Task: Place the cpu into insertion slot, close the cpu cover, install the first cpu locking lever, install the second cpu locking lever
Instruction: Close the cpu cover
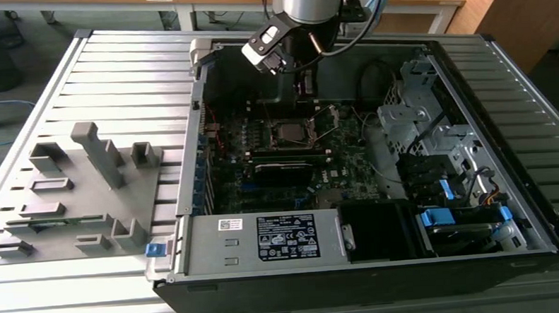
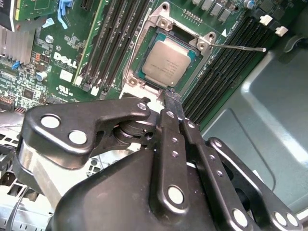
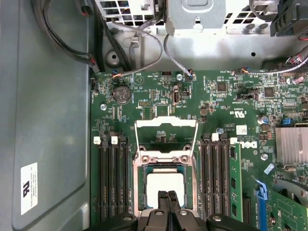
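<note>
The cpu [image 3: 156,185] lies flat in the slot [image 3: 142,192] at the middle of the board [image 3: 144,96], silvery face up. The fingers [image 3: 164,204] are closed together with nothing between them, and their tips hang over the cpu's near edge.

Judged light, rigid and fragile, the cpu should be held by opposite edges only, never by the underside contacts. The cover [image 3: 166,121] stands open, hinged up beside the slot; it is thin sheet metal and probably springy. A lever [image 2: 240,48] juts out over the memory slots [image 3: 216,178]. These flank the slot closely on two sides and limit finger room.
</note>
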